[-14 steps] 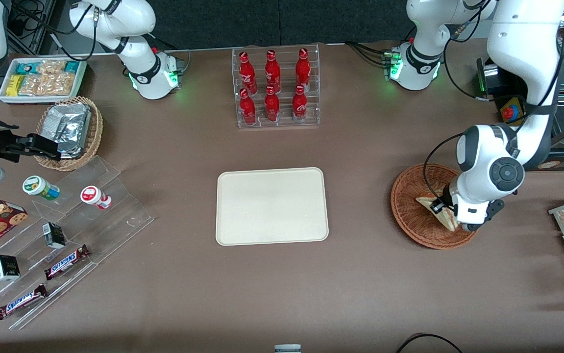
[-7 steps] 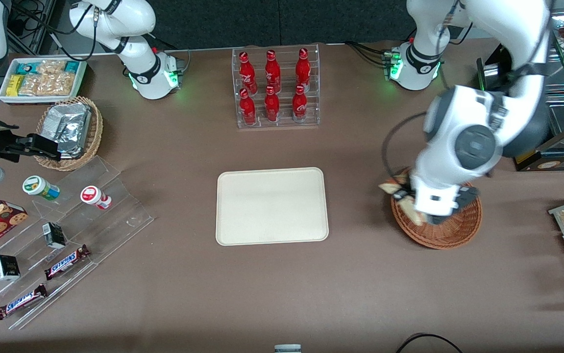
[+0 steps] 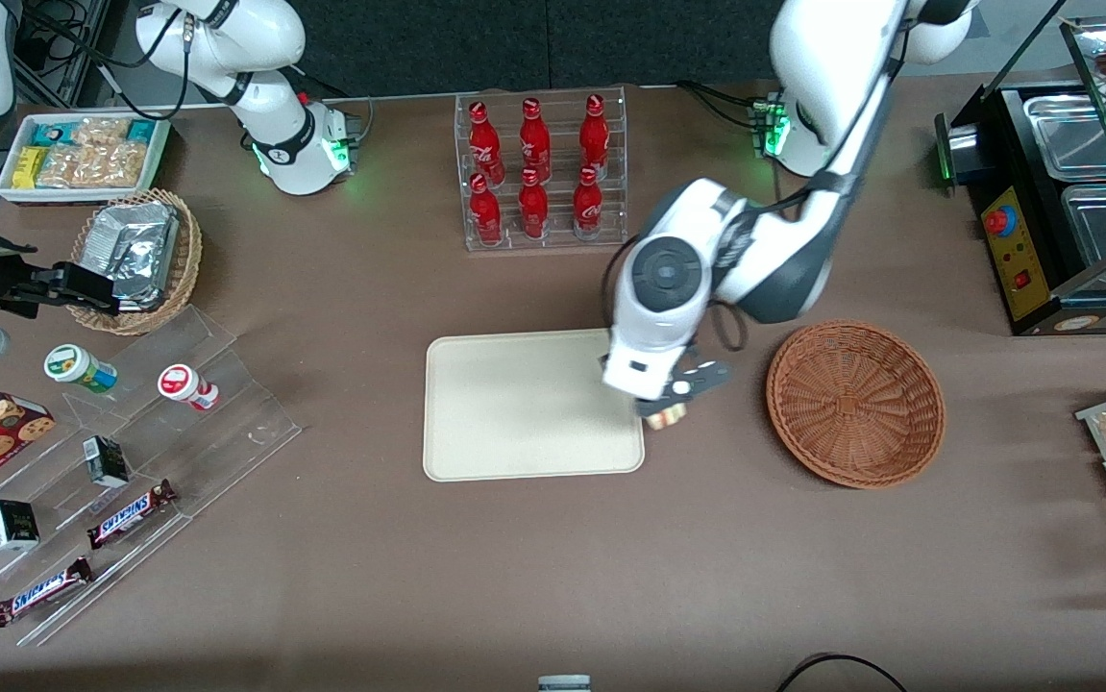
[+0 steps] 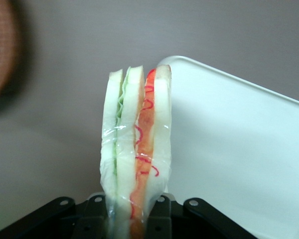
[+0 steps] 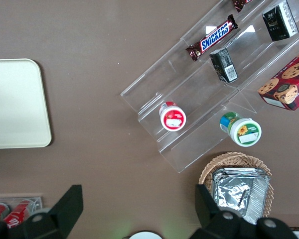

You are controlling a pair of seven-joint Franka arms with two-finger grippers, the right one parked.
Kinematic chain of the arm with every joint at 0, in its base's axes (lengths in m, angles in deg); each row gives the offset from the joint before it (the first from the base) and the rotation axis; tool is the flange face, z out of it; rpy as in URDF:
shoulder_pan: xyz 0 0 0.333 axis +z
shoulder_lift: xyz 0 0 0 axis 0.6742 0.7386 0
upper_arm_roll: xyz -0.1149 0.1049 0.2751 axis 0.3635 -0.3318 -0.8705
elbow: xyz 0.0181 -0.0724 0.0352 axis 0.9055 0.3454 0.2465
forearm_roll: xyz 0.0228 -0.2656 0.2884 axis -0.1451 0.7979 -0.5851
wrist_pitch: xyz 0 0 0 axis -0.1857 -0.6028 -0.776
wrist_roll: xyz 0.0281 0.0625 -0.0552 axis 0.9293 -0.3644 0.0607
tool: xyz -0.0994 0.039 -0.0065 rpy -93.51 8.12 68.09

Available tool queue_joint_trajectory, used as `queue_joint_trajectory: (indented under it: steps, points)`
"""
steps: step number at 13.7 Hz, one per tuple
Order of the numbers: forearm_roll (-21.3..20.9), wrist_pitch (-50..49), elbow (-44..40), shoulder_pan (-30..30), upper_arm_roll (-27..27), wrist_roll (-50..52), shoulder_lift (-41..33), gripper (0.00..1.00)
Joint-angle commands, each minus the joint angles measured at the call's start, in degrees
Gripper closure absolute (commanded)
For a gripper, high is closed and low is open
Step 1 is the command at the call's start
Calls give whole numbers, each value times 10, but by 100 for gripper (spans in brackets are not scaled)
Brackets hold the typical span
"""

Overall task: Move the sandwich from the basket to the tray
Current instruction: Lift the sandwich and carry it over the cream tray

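I see my left gripper (image 3: 670,411) clamped on the plastic-wrapped white-bread sandwich (image 4: 136,149) at the cream rectangular tray's (image 3: 514,404) edge, Snickers bars (image 3: 130,512) lower left.

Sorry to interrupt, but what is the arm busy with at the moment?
The working arm's tool is shut on the wrapped sandwich and holds it in the air at the edge of the cream tray that faces the brown wicker basket. The basket has nothing in it, and the sandwich is not yet on the tray.
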Motion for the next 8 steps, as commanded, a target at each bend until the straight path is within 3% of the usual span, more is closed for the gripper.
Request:
queue_joint_trajectory:
  steps: [1,5,8]
  points:
    - [2,28,-65,-21,13,-33,61,91]
    - [-1,75,-72,-42,39,-143,104,90]
    - [-15,82,-85,-57,39,-158,140,89]
